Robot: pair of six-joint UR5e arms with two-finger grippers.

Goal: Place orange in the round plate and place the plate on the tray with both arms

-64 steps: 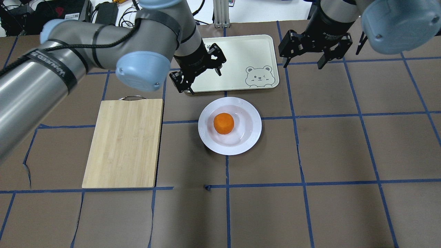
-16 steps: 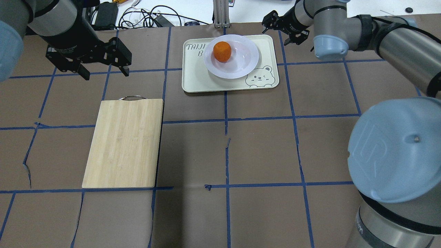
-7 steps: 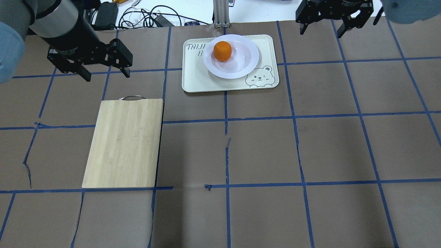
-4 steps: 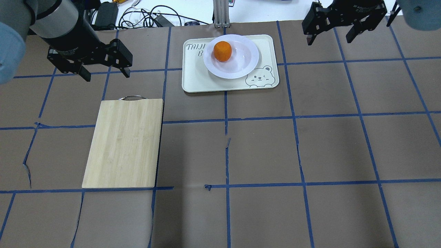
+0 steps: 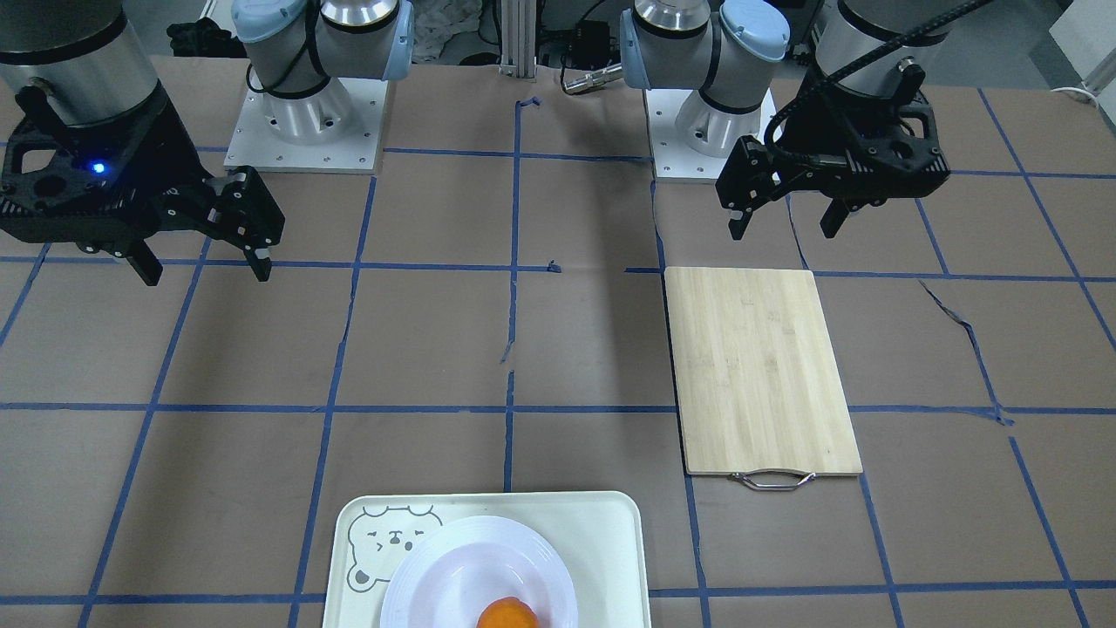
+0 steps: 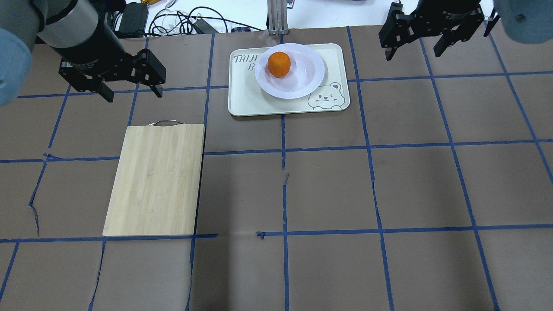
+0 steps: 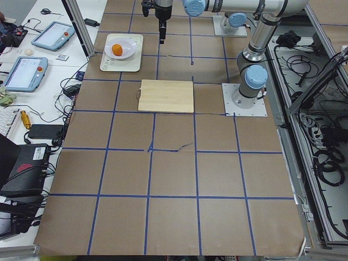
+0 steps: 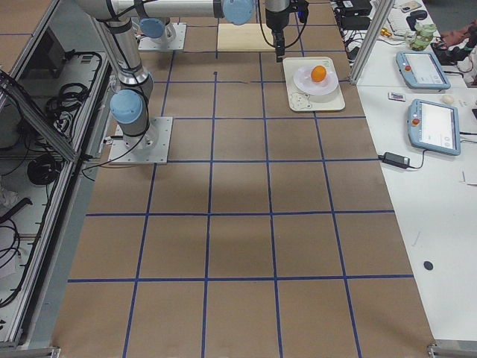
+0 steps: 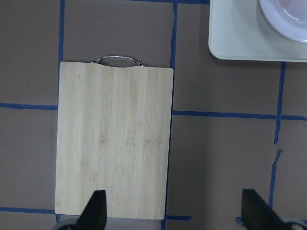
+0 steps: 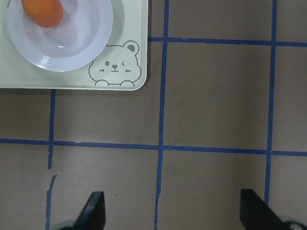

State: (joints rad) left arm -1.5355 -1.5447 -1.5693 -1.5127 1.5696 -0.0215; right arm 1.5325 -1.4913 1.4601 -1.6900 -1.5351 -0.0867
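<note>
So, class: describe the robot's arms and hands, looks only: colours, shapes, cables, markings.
The left arm and right arm are silver-grey tubes with light blue joint caps. Each ends in a black, angular, two-fingered hand: left hand, right hand. A black cable runs down the left arm. White lettering marks the black wrists; a blue light glows on the right hand.

Brown paper-covered worktable [image 6: 328,190] gridded with blue tape lines [image 6: 285,268].
A white side bench [image 8: 447,224] along one long edge holds two blue-framed touchscreen tablets [image 8: 436,127] and loose black cables [image 6: 194,21]; light is even, shadows soft.
</note>
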